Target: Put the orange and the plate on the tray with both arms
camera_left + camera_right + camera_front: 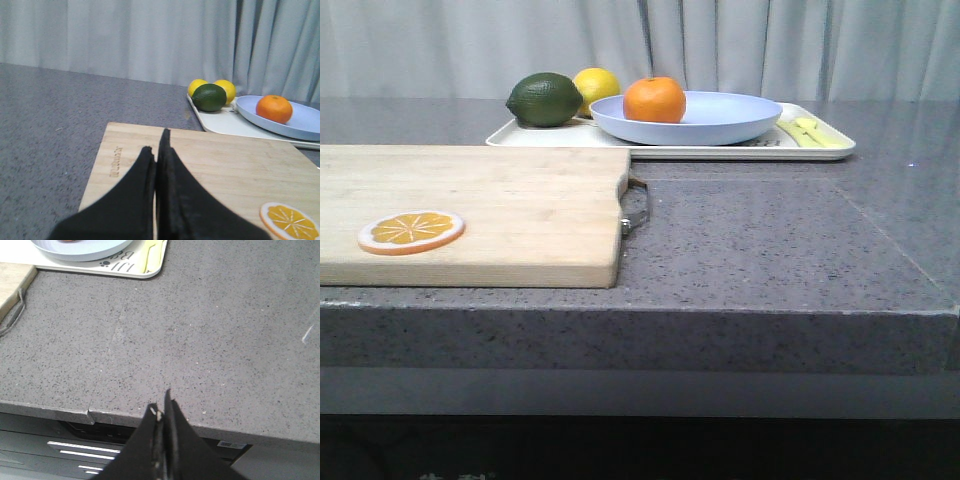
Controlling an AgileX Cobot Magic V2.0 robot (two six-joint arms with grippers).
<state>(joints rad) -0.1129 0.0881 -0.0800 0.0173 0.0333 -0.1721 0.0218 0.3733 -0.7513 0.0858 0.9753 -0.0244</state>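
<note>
Both grippers, left and right, were pinched closed and held nothing.
Orange sat in my plate, which rested on the tray.

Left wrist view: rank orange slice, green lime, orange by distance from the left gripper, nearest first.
From the left gripper, fingers closed over the cutting board:
1. Orange slice, on the board's near corner.
2. Green lime, on the tray's near end.
3. Orange, in the plate on the tray, slightly beyond.
</note>
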